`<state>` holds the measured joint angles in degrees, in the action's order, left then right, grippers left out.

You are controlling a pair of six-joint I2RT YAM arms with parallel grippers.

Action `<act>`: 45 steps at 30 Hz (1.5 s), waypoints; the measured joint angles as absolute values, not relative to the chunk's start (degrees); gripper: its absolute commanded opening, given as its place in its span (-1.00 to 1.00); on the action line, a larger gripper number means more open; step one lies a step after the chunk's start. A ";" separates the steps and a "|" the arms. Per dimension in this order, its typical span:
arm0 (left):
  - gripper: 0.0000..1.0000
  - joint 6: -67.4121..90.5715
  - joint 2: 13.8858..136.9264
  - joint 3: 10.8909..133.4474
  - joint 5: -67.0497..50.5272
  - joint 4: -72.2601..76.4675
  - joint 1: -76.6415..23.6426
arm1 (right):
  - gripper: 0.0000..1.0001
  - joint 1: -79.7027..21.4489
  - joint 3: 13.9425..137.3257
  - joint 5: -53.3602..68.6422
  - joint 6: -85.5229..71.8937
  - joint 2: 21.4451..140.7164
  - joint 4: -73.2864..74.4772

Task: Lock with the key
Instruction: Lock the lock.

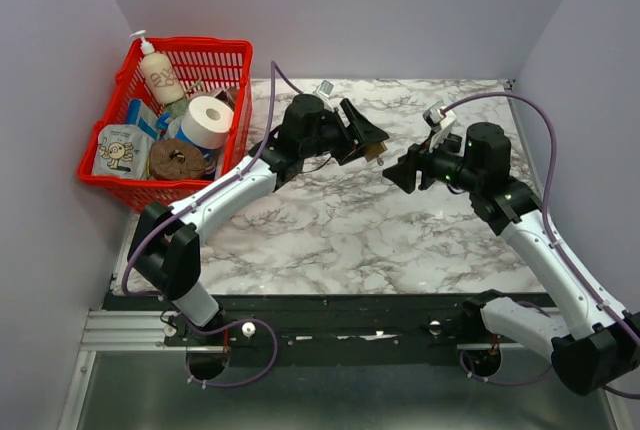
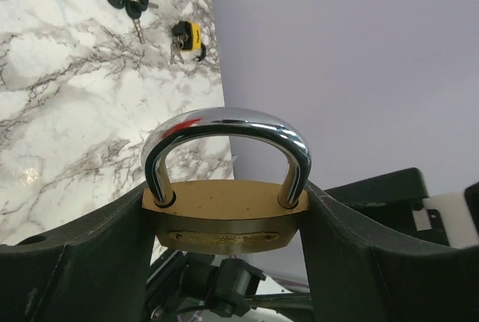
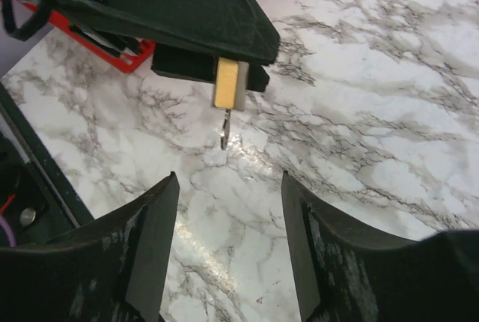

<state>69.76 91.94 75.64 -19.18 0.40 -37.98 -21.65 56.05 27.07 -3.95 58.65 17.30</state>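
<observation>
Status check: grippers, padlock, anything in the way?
Left gripper shut on padlock. Right gripper open, empty, short of key in padlock. Nothing between.

Padlock (image 2: 224, 213) in left pincer (image 1: 363, 139); right pincer (image 3: 229, 184) opposite — apart

A white marble-patterned desk (image 1: 340, 240) with grey veins stands between pale lilac walls (image 1: 350, 10) on three sides. A black metal rail (image 1: 340, 315) runs along its near edge.
</observation>
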 measured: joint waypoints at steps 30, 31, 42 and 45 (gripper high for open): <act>-1.00 71.50 91.39 73.80 -18.83 -0.36 -38.50 | -0.68 -24.67 60.60 28.27 -2.70 66.48 18.31; -1.00 71.53 91.42 73.82 -18.76 -0.40 -38.54 | -0.71 -24.71 60.60 27.92 -2.70 66.48 18.28; -1.00 72.10 91.42 74.56 -16.56 -3.57 -38.76 | -0.99 -25.19 60.60 25.17 -3.36 67.24 18.31; -1.00 72.25 91.50 75.57 -15.40 -5.69 -38.74 | -0.99 -25.54 60.53 24.25 -3.97 67.24 18.28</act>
<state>72.25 91.50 75.57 -15.40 -5.69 -38.74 -25.54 60.53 24.25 -3.97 67.24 18.28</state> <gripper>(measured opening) 0.756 0.013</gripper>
